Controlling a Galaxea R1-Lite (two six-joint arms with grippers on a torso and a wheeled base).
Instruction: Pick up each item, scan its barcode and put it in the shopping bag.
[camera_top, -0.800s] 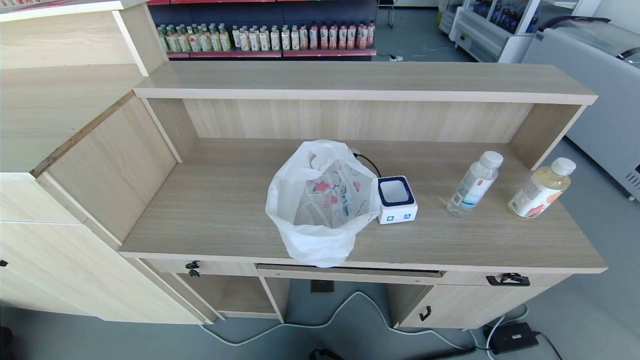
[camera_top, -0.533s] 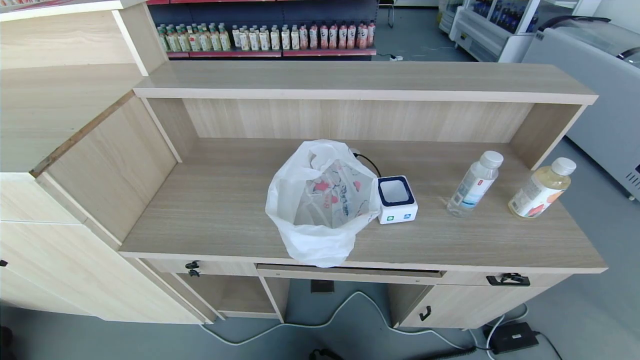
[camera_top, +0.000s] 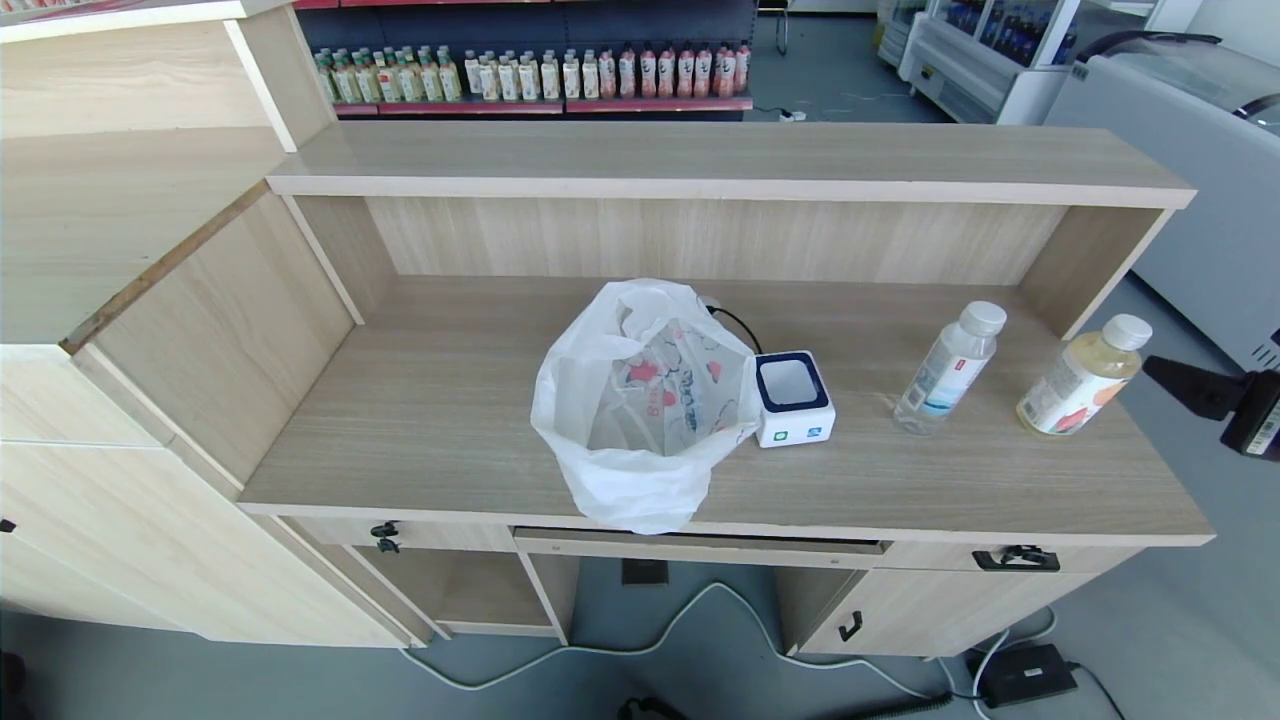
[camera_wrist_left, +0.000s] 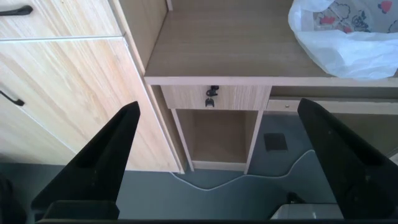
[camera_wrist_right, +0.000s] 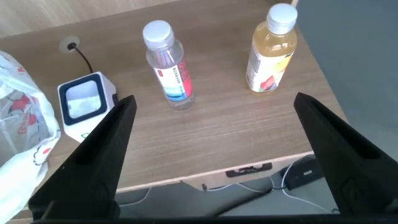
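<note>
An open white shopping bag (camera_top: 640, 415) stands mid-counter, its rim showing in the left wrist view (camera_wrist_left: 348, 43) and the right wrist view (camera_wrist_right: 22, 124). Just right of it sits a small white scanner (camera_top: 792, 398) (camera_wrist_right: 84, 102), window facing up. Further right stand a clear water bottle (camera_top: 948, 368) (camera_wrist_right: 168, 71) and a yellow juice bottle (camera_top: 1085, 378) (camera_wrist_right: 272, 50), both upright with white caps. My right gripper (camera_wrist_right: 214, 102) hovers open, above and in front of the two bottles; one dark finger (camera_top: 1185, 385) pokes in beside the juice bottle. My left gripper (camera_wrist_left: 219, 106) is open, low, before the counter's left front.
The wooden counter (camera_top: 450, 400) has a raised back shelf (camera_top: 730, 160) and side walls at both ends. A black cable (camera_top: 735, 322) runs from the scanner to the back. A drawer with a key (camera_wrist_left: 212, 96) sits under the left front edge.
My right gripper has come into the head view from the right edge, close to the juice bottle. The bag, scanner and bottles have not moved.
</note>
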